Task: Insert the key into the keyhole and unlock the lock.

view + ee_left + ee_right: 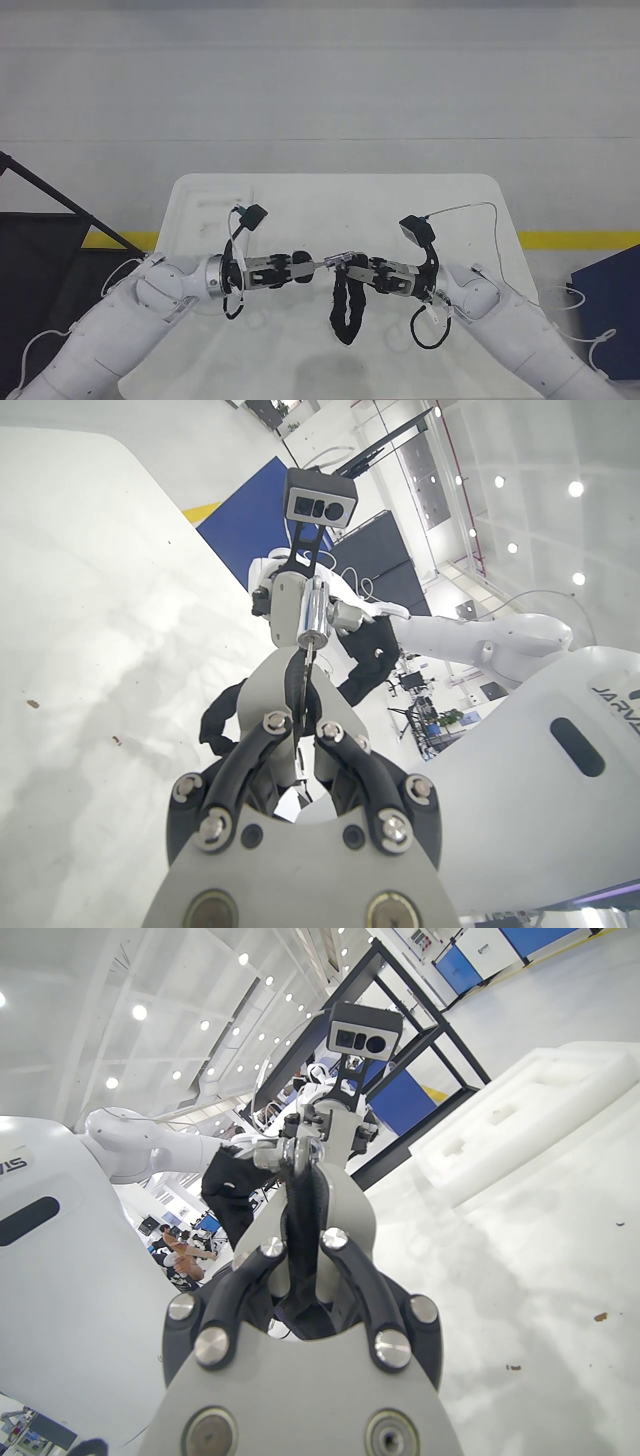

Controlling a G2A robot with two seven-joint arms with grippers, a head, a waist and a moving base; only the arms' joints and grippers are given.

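Two grippers meet in the air above the table (330, 205), key against lock.
The right gripper (301, 1180) is clamped on the lock (314, 612) at its black-sleeved chain (347, 305), so the keyhole (312, 643) faces the other arm; the left gripper (300, 675) pinches the key (295, 687) by its dark head, blade in line with the cylinder, tip at the keyhole; probably one arm braces while the other turns.

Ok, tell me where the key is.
Left wrist view: the key is pinched between the left fingers, tip at the chrome lock the right fingers hold.
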